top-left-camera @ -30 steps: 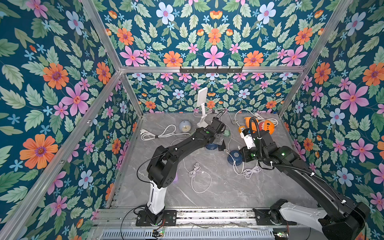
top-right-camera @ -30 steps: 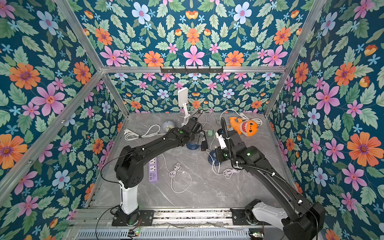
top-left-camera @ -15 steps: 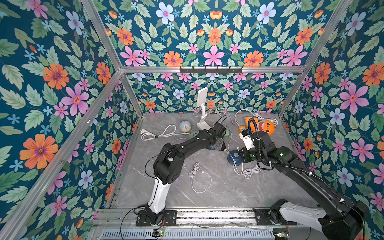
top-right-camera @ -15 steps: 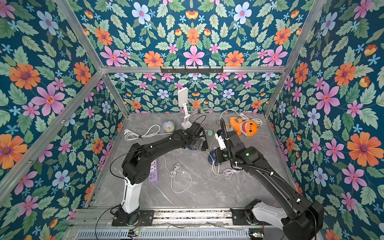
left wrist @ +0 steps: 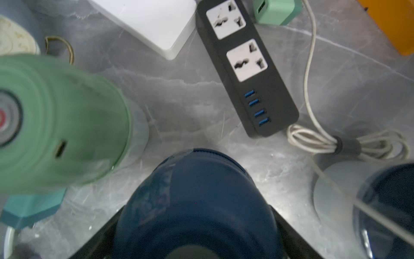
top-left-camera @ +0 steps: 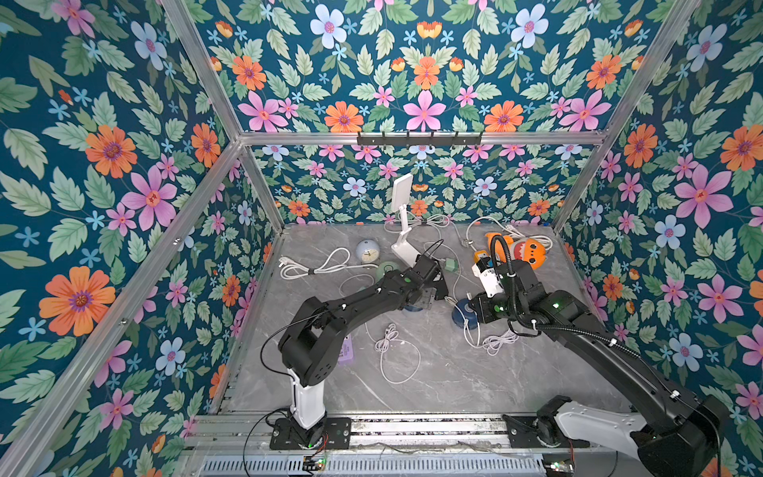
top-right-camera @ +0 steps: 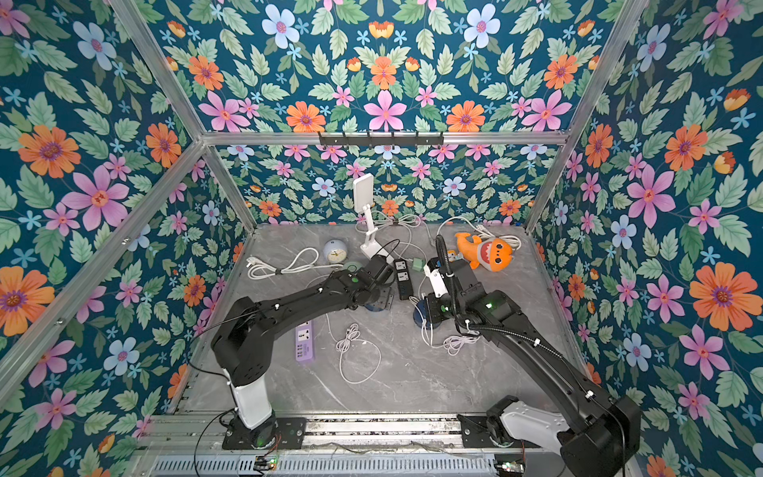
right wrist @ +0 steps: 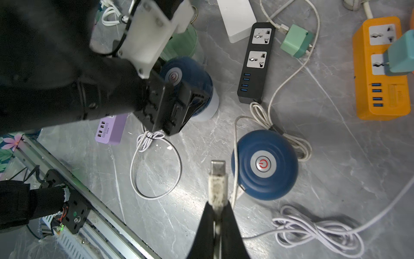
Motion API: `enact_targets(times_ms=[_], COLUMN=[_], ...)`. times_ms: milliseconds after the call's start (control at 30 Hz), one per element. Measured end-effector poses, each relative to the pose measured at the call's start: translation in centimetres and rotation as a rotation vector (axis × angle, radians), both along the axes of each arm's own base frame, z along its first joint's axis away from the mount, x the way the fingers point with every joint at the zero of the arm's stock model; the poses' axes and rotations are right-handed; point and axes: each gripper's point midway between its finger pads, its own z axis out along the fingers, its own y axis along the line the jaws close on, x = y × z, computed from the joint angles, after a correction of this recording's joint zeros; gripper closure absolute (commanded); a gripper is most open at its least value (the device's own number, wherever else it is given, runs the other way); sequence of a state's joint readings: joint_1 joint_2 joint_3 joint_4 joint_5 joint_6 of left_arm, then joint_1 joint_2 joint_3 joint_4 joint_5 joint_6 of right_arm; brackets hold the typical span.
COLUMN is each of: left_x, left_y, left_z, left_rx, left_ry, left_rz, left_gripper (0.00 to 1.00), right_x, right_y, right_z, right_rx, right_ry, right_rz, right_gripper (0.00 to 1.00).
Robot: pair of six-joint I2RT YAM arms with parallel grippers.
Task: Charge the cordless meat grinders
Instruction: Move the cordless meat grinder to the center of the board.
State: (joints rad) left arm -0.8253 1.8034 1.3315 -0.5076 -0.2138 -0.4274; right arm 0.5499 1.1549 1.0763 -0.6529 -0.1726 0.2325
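Three cordless meat grinders stand mid-table. My left gripper (left wrist: 196, 210) is down over a navy one (left wrist: 195, 179), its black fingers pressed against both sides of the dome; the same grinder (right wrist: 190, 71) shows under that gripper in the right wrist view. Beside it stands the pale green grinder (left wrist: 56, 121), also visible in a top view (top-left-camera: 387, 268). The other navy grinder (right wrist: 265, 164) stands free with its silver button up, seen in both top views (top-left-camera: 462, 314) (top-right-camera: 421, 316). My right gripper (right wrist: 217, 201) is shut on a white cable's USB plug (right wrist: 216, 177), just beside that grinder.
A black power strip (left wrist: 246, 67) lies beyond the grinders, with a green adapter (right wrist: 295, 41) near its end. An orange power strip (right wrist: 380, 67) carries a teal adapter. A purple strip (top-right-camera: 304, 340), coiled white cables (top-left-camera: 392, 342), a clock (top-left-camera: 367, 250), a white stand (top-left-camera: 402, 231) and a shark toy (top-right-camera: 487, 252) lie around.
My left gripper has come back and down over the navy grinder, and its jaws have narrowed onto the dome. The right arm has stayed in place with the plug.
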Motion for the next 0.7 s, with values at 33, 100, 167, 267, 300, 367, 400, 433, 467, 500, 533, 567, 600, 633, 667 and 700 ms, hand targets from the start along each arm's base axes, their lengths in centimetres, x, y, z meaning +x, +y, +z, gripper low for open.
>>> enact_targets(times_ms=[33,100,167,267,300,367,400,433,467,500,533,567,600,633,667,700], left_x=[-0.6,-2.0,-2.6,-2.8,-2.9,-2.9,-3.0,-3.1,-3.2,-3.3,-3.5,-3.8,-4.0,-4.4,-4.8,-5.0], left_y=[0.6,1.9,2.6,3.2,3.2,3.3,3.3,3.2,3.1,3.0,2.9,2.6,2.4,2.1,1.9,1.7], left_z=[-0.3,-0.8,-0.9,-0.9,-0.9,-0.9,-0.9,-0.8,-0.8,-0.7,-0.7,-0.7,-0.6,-0.6,-0.5,-0.5], left_rx=[-0.001,-0.004,-0.022,-0.065,-0.077,-0.095,-0.103,-0.111,-0.119,-0.126,-0.138,-0.155,-0.17,-0.191,-0.214,-0.226], left_ry=[0.006,0.021,0.014,-0.012,-0.018,-0.025,-0.026,-0.026,-0.025,-0.022,-0.016,-0.009,-0.001,0.016,0.028,0.034], left_rz=[0.015,0.045,0.079,0.131,0.145,0.164,0.171,0.174,0.181,0.183,0.183,0.182,0.177,0.172,0.173,0.166], left_gripper=[0.33,0.33,0.33,0.31,0.28,0.21,0.17,0.14,0.12,0.1,0.09,0.06,0.04,0.03,0.03,0.02], right_x=[0.0,0.0,0.1,0.3,0.4,0.6,0.8,0.9,1.1,1.2,1.3,1.4,1.4,1.4,1.4,1.5], right_y=[0.4,1.2,2.2,4.1,4.8,5.6,5.9,6.0,6.2,6.3,6.4,6.4,6.3,6.3,6.2,6.0], right_z=[0.0,-0.2,-0.3,-0.1,-0.1,0.0,-0.1,-0.2,-0.2,-0.2,-0.2,-0.2,-0.1,-0.1,0.0,0.1], right_rx=[0.005,0.01,0.01,0.015,0.017,0.019,0.019,0.018,0.017,0.019,0.021,0.018,0.018,0.018,0.016,0.013], right_ry=[0.002,0.009,0.015,0.008,0.005,0.002,-0.001,0.0,0.0,-0.006,-0.008,-0.012,-0.012,-0.014,-0.02,-0.028], right_rz=[0.01,0.033,0.058,0.099,0.113,0.127,0.13,0.13,0.128,0.128,0.127,0.124,0.122,0.121,0.117,0.11], right_gripper=[1.0,1.0,1.0,1.0,1.0,1.0,1.0,1.0,1.0,1.0,1.0,1.0,1.0,1.0,1.0,1.0])
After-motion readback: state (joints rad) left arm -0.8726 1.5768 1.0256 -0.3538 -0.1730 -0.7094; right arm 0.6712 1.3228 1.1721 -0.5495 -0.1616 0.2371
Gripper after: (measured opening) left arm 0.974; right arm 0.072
